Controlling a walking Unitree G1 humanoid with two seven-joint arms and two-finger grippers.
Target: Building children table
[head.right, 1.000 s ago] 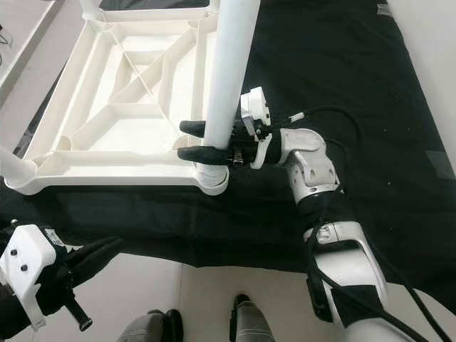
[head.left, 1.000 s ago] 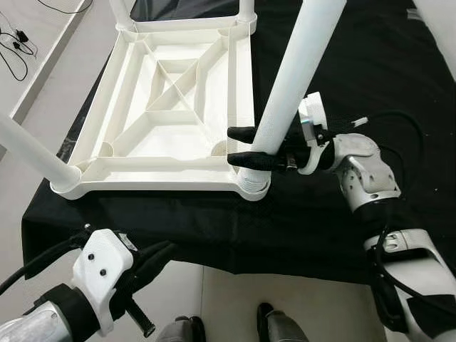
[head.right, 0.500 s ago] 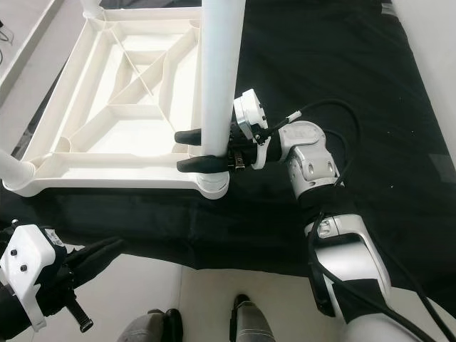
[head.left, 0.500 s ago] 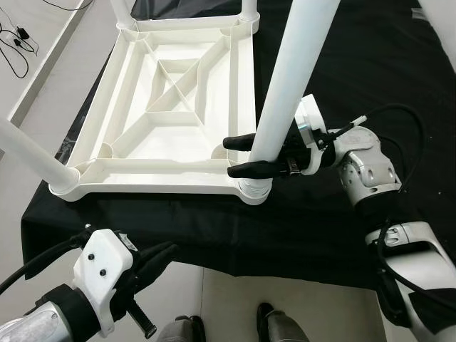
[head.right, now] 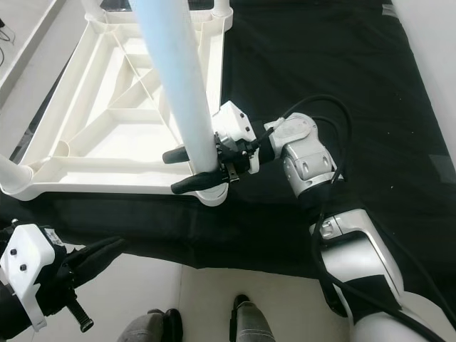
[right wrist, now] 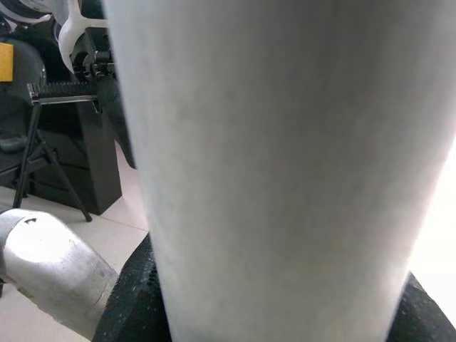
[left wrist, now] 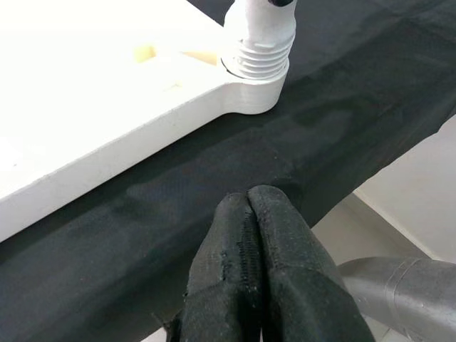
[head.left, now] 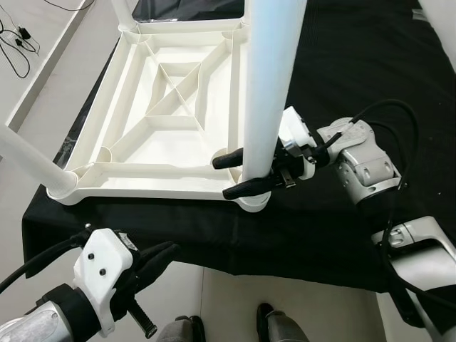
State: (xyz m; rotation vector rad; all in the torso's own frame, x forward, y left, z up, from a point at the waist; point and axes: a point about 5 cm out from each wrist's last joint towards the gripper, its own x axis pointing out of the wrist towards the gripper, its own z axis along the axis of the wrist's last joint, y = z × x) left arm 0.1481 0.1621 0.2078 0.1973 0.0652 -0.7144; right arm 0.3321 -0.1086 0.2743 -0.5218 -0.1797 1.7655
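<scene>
Here the right gripper (head.left: 239,173) holds a white leg (head.left: 265,92) tight, just above the near corner hole of the upside-down table top (head.left: 171,114). Other legs already stand in their corners. The left gripper (left wrist: 249,281), squeezed closed, hangs idle

The upside-down table top (head.left: 171,107) is white all over, with white ribs that make a cross and diamond pattern inside. The table leg (head.left: 269,78) is white too. The cloth (head.left: 342,64) under them is plain black. The right tool (head.right: 187,169) has black fingers (head.left: 246,189) and a white wrist part, on a shiny silver arm. The left tool (left wrist: 256,278) is black, with a white block behind it. The floor (head.left: 43,92) is pale grey.
</scene>
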